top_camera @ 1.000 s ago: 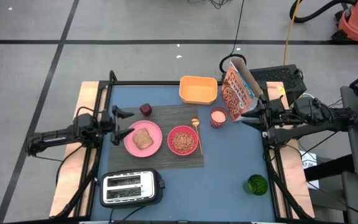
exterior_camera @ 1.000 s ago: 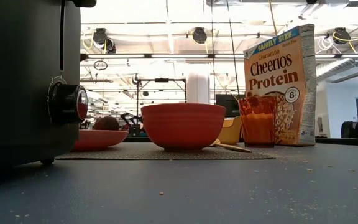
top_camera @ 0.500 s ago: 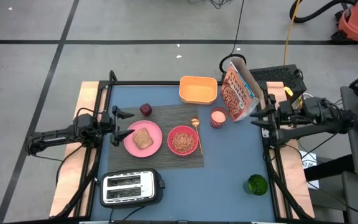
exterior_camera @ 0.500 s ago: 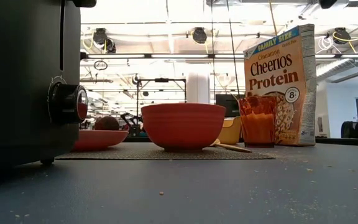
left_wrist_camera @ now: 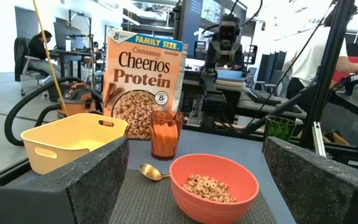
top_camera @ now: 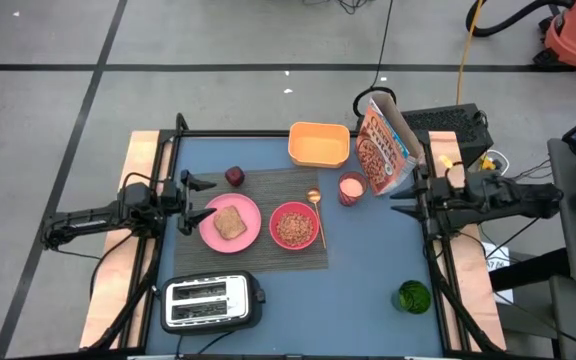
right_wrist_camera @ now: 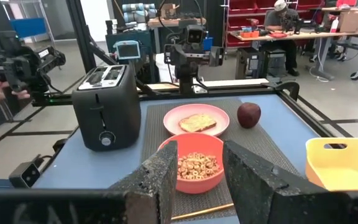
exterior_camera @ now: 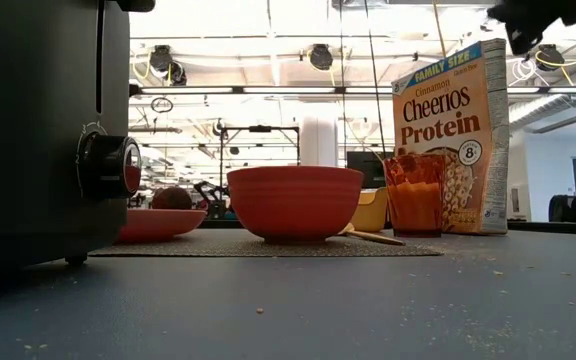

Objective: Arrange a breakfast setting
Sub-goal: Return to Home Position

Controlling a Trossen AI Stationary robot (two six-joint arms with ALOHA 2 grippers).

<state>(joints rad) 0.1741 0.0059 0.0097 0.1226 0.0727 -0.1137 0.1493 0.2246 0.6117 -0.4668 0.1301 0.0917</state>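
The grey placemat [top_camera: 268, 190] lies mid-table. On it sit the pink plate [top_camera: 214, 230] with the toast slice [top_camera: 231, 221], the pink bowl [top_camera: 293, 225] holding cereal, and the gold spoon [top_camera: 316, 215] to the bowl's right. The dark red fruit [top_camera: 234, 176] rests on the mat at its far left corner. My left gripper [top_camera: 196, 202] is open and empty just left of the plate. My right gripper [top_camera: 398, 203] is open and empty, in the air right of the cup, below the cereal box. The right wrist view shows the bowl [right_wrist_camera: 194, 165], plate [right_wrist_camera: 196, 119] and fruit [right_wrist_camera: 248, 114] ahead.
A cereal box [top_camera: 383, 150] and an orange cup [top_camera: 351, 188] stand right of the mat. A yellow bin [top_camera: 319, 144] is at the far edge, the toaster [top_camera: 211, 302] at the near left, and a green object [top_camera: 414, 296] at the near right.
My right gripper has shifted a little toward the table's near edge, away from the cereal box, and has come down: it now shows at the top right of the low view. Nothing on the table has moved.
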